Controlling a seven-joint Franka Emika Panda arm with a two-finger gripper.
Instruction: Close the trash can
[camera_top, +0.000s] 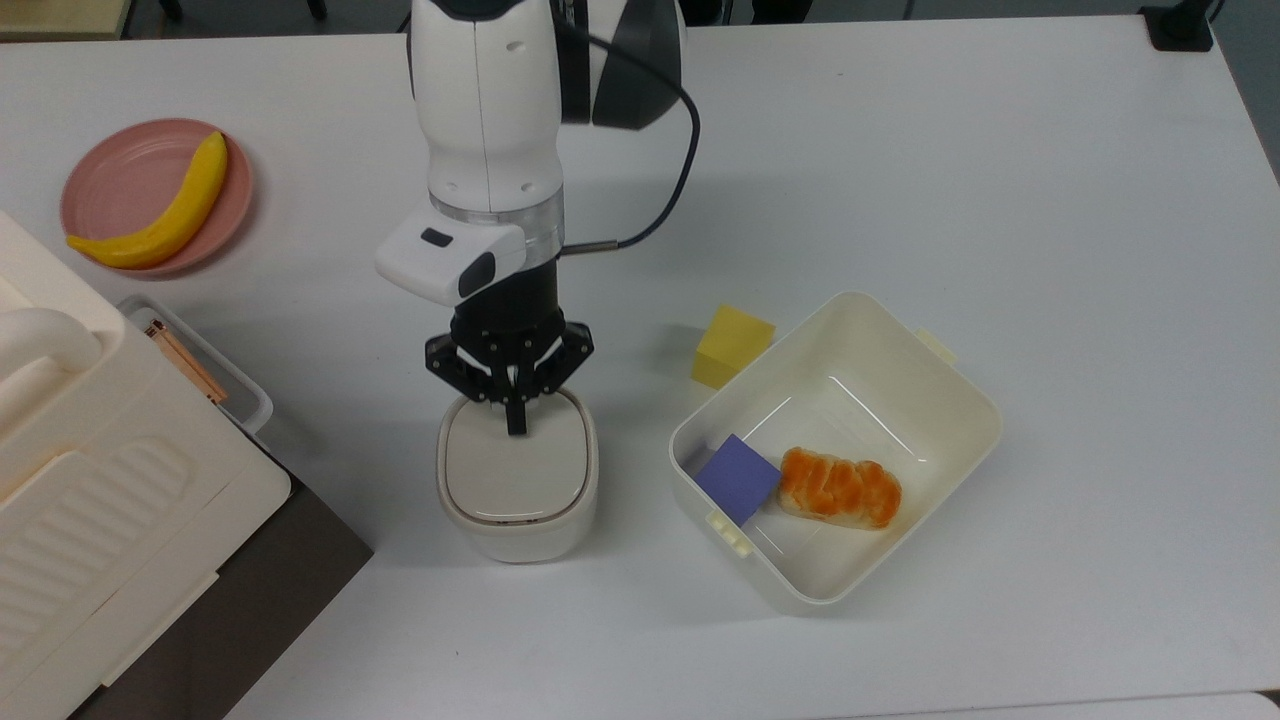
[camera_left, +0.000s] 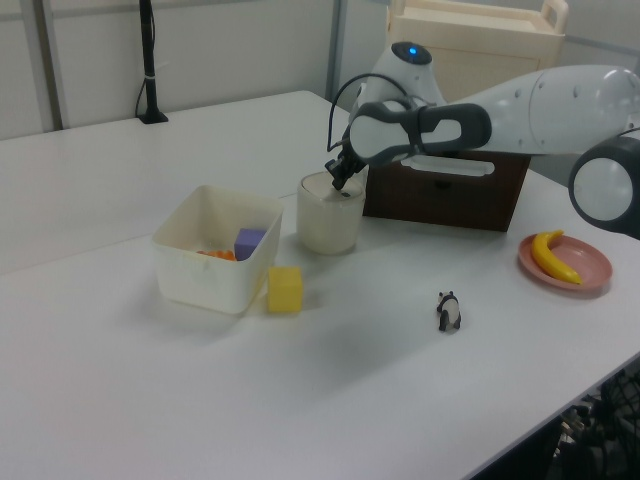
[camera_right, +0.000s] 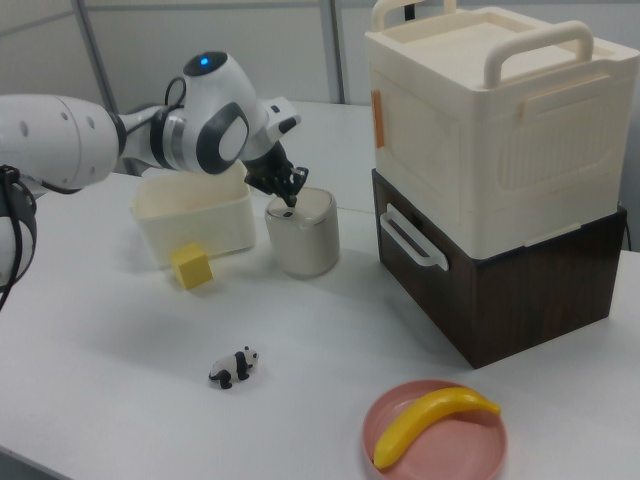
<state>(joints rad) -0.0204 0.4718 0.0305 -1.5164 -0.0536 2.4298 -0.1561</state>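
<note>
The trash can (camera_top: 517, 500) is a small cream-white rounded-square bin near the table's middle, and its beige lid (camera_top: 515, 470) lies flat on the rim. My gripper (camera_top: 516, 422) points down over the lid's edge nearest the arm, fingers together with nothing between them. Whether the tips touch the lid I cannot tell. The left view shows the gripper (camera_left: 337, 183) at the top of the trash can (camera_left: 328, 220). From the right view the gripper (camera_right: 290, 203) sits just over the trash can (camera_right: 305, 240).
A cream tub (camera_top: 960, 400) holding a purple block (camera_top: 738, 478) and a bread piece (camera_top: 840, 487) stands at the top view's right of the can. A yellow cube (camera_top: 733, 345) lies by it. A pink plate (camera_top: 120, 180) carries a banana (camera_top: 160, 205). A big cream storage box (camera_top: 90, 480) stands close by. A toy panda (camera_left: 449, 311) stands apart.
</note>
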